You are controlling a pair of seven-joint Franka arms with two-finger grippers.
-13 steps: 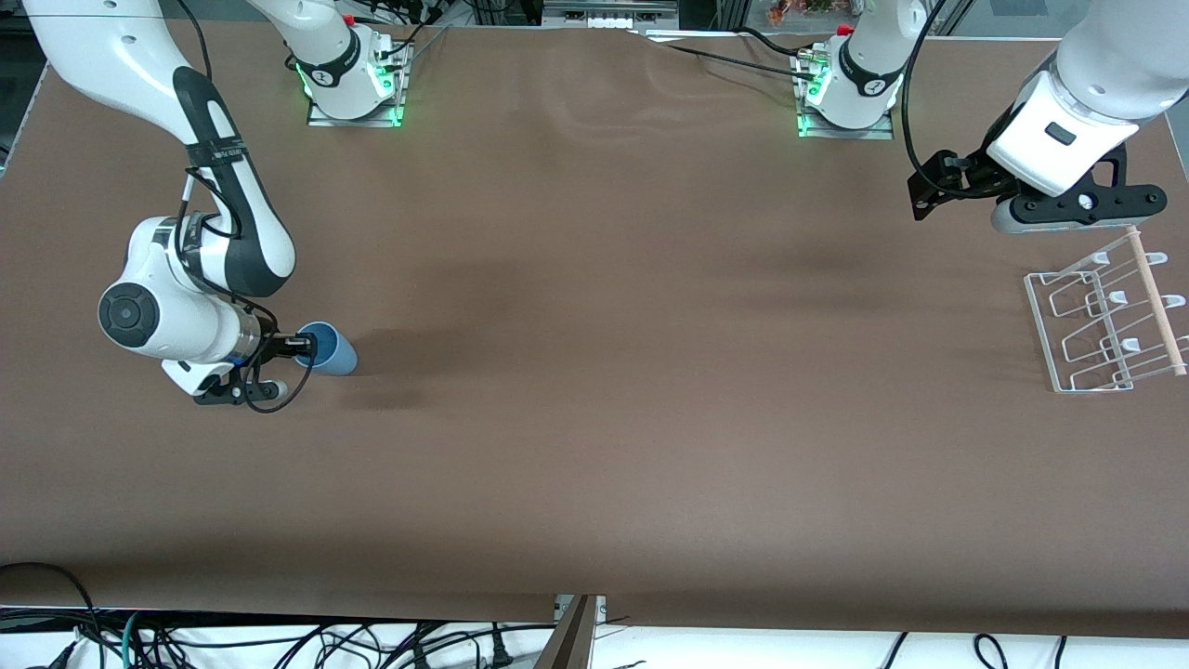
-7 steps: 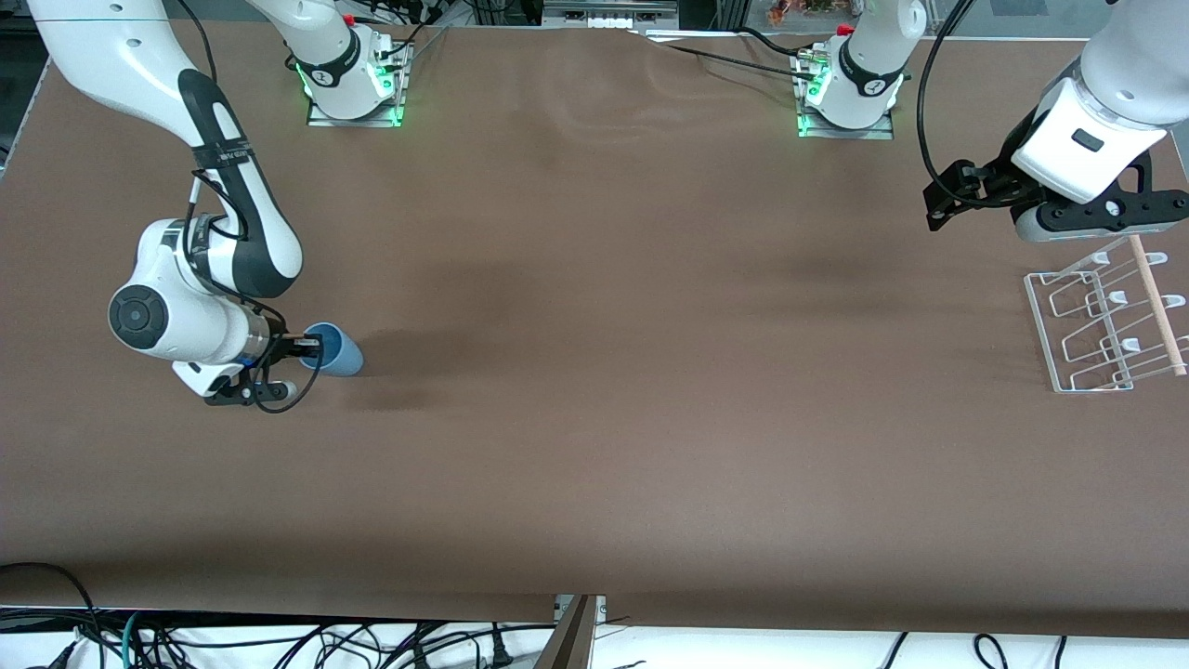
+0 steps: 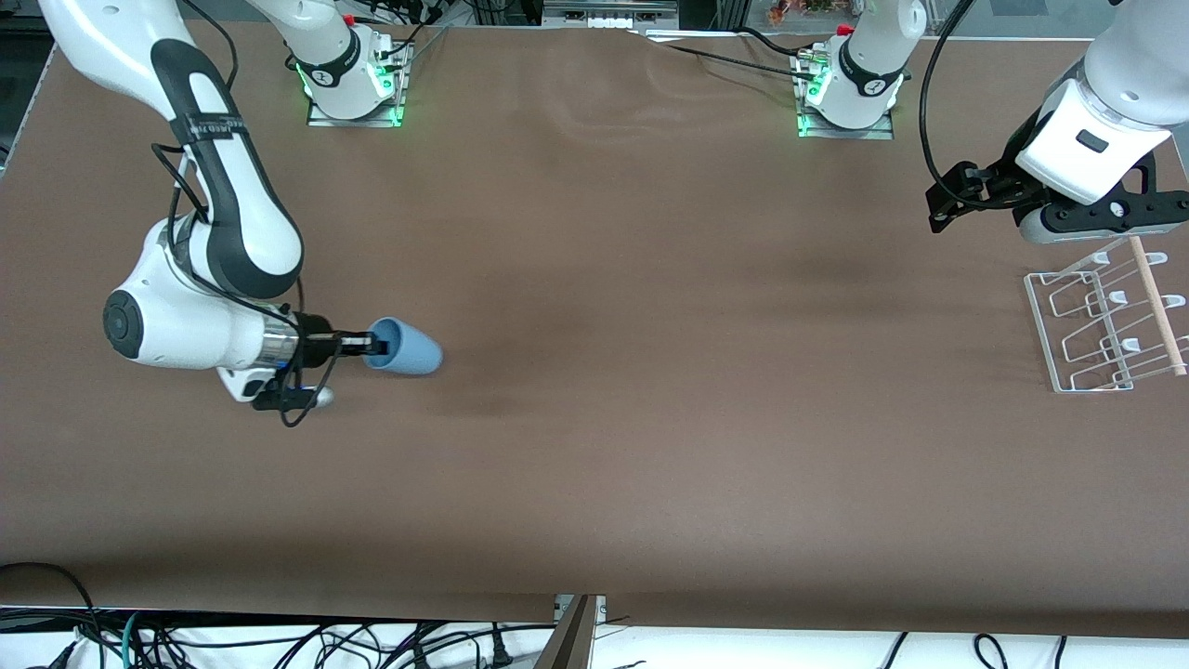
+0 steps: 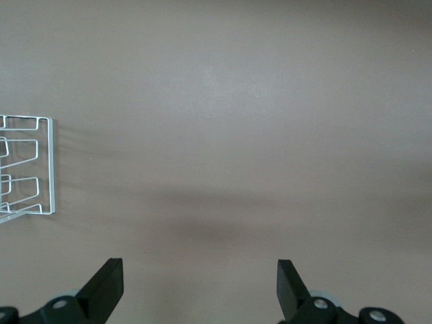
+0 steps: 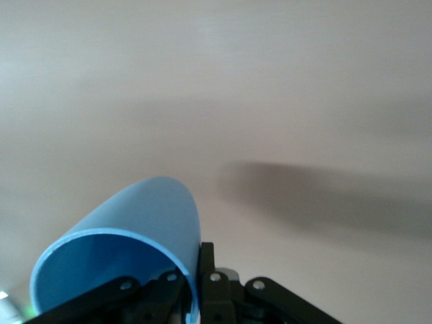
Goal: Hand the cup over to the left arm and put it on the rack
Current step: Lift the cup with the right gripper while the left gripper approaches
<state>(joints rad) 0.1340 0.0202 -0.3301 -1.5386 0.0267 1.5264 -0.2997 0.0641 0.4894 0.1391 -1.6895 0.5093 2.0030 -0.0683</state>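
Note:
The light-blue cup (image 3: 404, 347) lies on its side in the air over the brown table at the right arm's end, its base pointing toward the middle. My right gripper (image 3: 375, 347) is shut on its rim, one finger inside and one outside; the right wrist view shows the cup (image 5: 138, 236) pinched at the wall by my right gripper (image 5: 196, 283). My left gripper (image 3: 1089, 216) hangs open over the table beside the white wire rack (image 3: 1105, 316). In the left wrist view its fingertips (image 4: 108, 283) stand wide apart with nothing between them, and the rack (image 4: 30, 169) shows at the edge.
The arm bases (image 3: 353, 84) (image 3: 845, 93) stand along the table's edge farthest from the front camera. Cables (image 3: 279, 641) hang below the edge nearest that camera. A pale wooden rod (image 3: 1155, 302) runs along the rack's top.
My right gripper has lifted the cup off the table and carried it toward the middle. My left gripper shifted slightly toward the rack earlier and now holds still.

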